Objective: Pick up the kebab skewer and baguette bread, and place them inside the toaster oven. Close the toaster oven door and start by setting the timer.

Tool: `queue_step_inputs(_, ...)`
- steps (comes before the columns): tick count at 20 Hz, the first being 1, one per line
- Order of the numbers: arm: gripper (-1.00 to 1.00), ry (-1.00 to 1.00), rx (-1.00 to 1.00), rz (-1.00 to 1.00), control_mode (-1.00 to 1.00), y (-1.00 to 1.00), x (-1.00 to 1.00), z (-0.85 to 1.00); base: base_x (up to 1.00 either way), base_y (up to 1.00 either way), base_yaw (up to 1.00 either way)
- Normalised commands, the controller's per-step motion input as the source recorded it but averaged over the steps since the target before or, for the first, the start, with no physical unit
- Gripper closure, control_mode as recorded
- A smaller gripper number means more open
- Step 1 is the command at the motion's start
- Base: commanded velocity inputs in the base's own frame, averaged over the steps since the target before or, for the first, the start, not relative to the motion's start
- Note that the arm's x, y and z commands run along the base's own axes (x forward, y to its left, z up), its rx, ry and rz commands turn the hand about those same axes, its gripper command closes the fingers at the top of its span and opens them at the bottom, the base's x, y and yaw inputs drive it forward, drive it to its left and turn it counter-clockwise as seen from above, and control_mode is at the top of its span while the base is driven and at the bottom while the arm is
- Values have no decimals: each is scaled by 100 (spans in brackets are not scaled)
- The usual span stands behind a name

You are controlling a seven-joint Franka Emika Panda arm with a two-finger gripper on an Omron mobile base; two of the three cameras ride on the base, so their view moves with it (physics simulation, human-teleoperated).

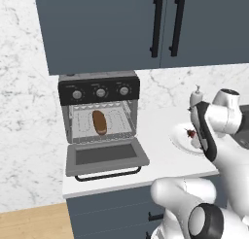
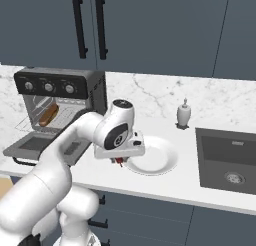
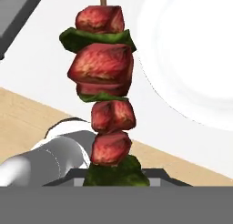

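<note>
Hand view: gripper (image 2: pixel 120 162) clamped on kebab skewer (image 3: pixel 104 91); best carried level and slowly toward toaster oven (image 1: pixel 99 111), laid on rack beside baguette bread (image 1: pixel 99 122).

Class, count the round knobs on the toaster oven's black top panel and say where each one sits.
3. On the toaster oven panel they sit in a row: left knob, middle knob, right knob. None looks hidden.
</note>
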Motion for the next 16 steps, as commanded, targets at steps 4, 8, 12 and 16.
queue_step_inputs(4,100,0,0,-15,-100,100,-41,42,0,0,0)
queue_step_inputs(8,100,0,0,-20,-100,100,-25,19,0,0,0)
queue_step_inputs(12,100,-2,0,-23,-100,100,3,20,0,0,0)
queue_step_inputs(16,100,0,0,-24,-100,96,2,41,0,0,0)
